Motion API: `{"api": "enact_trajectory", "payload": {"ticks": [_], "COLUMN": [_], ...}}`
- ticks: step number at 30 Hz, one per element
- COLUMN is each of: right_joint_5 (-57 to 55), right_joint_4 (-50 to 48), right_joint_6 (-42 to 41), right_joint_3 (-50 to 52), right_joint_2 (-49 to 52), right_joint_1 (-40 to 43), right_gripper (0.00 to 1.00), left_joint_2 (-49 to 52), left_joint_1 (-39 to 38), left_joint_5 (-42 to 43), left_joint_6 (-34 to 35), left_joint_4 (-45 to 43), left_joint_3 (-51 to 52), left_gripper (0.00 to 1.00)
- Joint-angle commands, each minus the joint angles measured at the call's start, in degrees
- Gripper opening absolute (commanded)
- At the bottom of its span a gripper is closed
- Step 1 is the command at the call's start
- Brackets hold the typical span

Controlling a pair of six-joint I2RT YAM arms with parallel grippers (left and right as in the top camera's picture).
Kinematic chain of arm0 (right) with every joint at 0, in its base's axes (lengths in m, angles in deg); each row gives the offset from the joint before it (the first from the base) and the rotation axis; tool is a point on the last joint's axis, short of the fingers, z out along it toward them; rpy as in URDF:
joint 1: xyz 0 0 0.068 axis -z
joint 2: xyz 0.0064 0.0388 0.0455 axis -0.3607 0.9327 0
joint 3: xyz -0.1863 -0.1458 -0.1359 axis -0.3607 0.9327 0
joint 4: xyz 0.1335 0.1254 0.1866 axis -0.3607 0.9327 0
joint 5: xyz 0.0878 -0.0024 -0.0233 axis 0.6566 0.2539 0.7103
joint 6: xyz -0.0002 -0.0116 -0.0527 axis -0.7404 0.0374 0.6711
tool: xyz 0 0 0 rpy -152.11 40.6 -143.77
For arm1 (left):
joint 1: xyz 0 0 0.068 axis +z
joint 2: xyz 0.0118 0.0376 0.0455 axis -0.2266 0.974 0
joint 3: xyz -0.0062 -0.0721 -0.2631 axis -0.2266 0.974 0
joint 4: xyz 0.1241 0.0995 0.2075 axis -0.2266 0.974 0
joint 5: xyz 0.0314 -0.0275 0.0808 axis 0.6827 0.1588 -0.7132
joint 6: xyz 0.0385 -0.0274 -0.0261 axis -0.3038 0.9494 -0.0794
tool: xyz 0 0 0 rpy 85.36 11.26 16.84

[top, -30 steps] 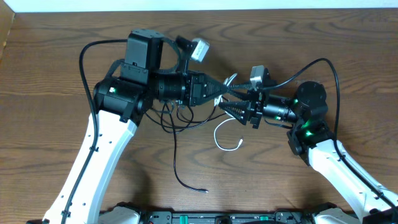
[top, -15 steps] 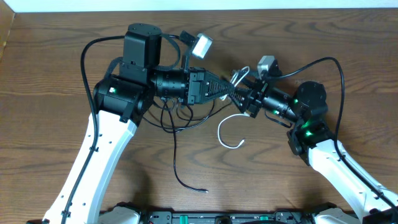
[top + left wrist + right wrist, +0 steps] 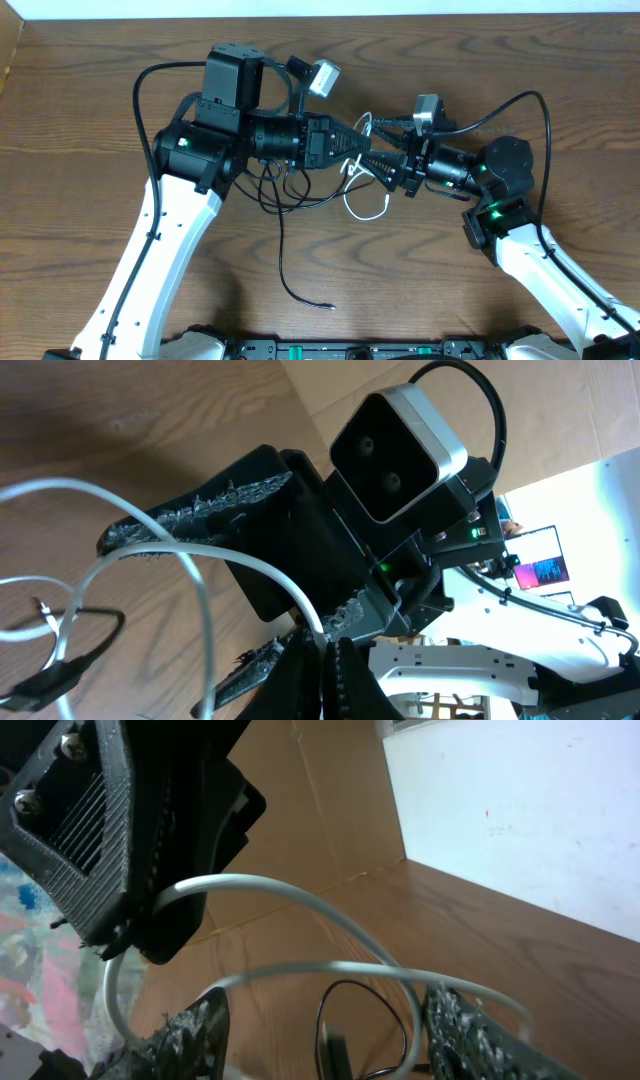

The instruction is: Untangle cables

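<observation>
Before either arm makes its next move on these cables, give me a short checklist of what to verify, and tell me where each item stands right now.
1. Left tool shut on the white cable: ok.
2. Right tool open, with a white strand running between its jaws: ok.
3. Gap between the two tools: cannot tell; their tips overlap in the overhead view.
4. White cable free of the black cables: cannot tell; the crossing sits under the tools.
5. One black plug end lying loose on the table, clear of both arms: ok.
</observation>
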Motion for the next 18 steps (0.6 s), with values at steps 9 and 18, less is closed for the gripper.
{"api": "enact_trajectory", "payload": {"ticks": [9, 18], "right_joint_5": [-20.6, -16.8], "right_joint_4": [16.9, 22.5], "right_joint_6": [-0.4, -0.3], "right_joint_3": [-0.3, -0.3], "right_joint_2": [-0.1, -0.1], "right_joint_1": [-0.5, -0.5], "right_gripper": [0.52, 0.41], "left_joint_2": [0.4, 0.4], "left_joint_1": [-0.1, -0.1], "left_joint_5": [16.8, -26.2], "left_joint_6": [-1.3, -0.5], "left_joint_4": [-4.7, 4.3], "left_joint_3": [0.1, 0.1], "left_gripper": [0.07, 0.07]}}
